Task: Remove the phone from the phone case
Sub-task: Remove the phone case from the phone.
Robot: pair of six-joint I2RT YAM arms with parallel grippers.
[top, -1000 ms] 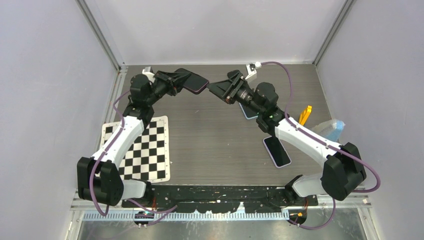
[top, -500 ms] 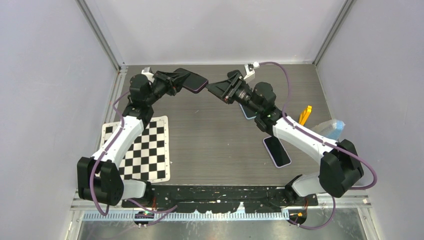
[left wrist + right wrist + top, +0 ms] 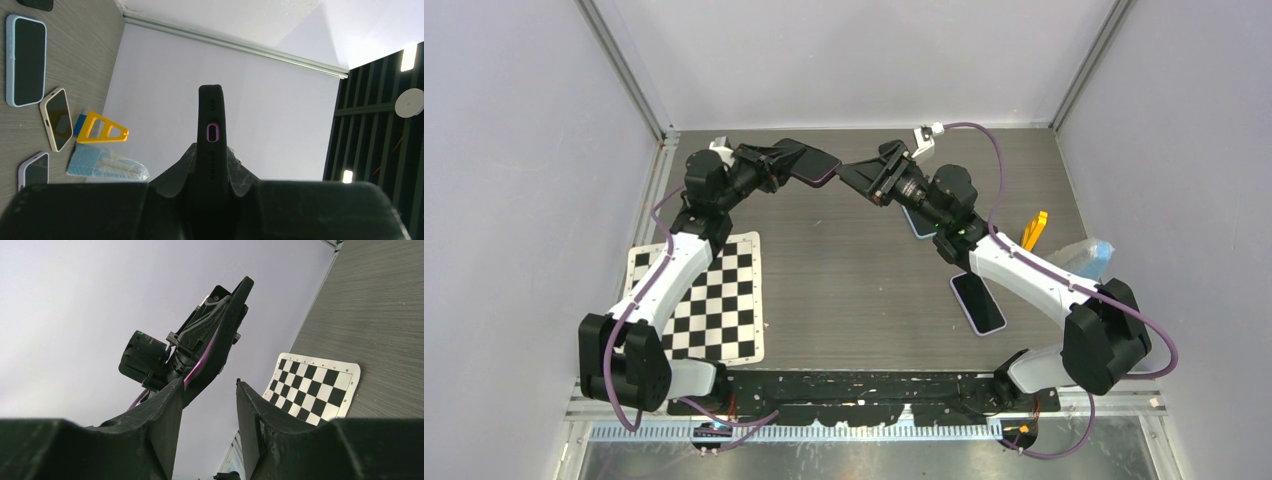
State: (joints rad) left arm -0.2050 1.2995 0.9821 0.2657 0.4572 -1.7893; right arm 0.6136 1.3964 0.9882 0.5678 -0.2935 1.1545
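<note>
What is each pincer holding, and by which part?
Left pincer: the cased phone, clamped across its flat faces at one end. Right pincer: open, holding nothing.

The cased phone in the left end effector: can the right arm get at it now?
Probably yes. The right end effector stands open right at the cased phone, with nothing between them.

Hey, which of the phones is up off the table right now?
The black-cased phone with purple trim, clamped in the left hand. The blue-cased phone, beige-cased phone and lilac-cased phone all lie flat on the table.
</note>
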